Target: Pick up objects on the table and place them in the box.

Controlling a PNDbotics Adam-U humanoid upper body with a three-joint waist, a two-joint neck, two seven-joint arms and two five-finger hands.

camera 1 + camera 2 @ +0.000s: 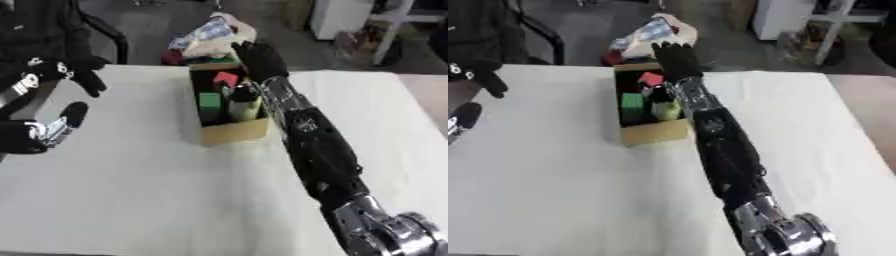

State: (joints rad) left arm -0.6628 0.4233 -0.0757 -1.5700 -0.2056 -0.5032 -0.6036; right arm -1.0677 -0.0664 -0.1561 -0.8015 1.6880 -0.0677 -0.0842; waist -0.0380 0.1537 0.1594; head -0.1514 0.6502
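A cardboard box (234, 131) stands in the middle of the white table. It holds a red block (225, 79), a green block (209, 101) and a yellowish bottle (245, 104). My right arm stretches from the lower right along the box's right side. My right hand (260, 61) is at the box's far right corner, fingers straight, near a white, blue and pink heap of cloth that lies beyond the table's far edge, behind the box. My left hand (54, 127) hovers open over the table's left edge, holding nothing.
The white table (131, 190) spreads around the box. A red thing (171, 58) shows just past the far edge by the box's left corner. A dark chair (105, 35) stands beyond the table at the left, white furniture (341, 17) at the back right.
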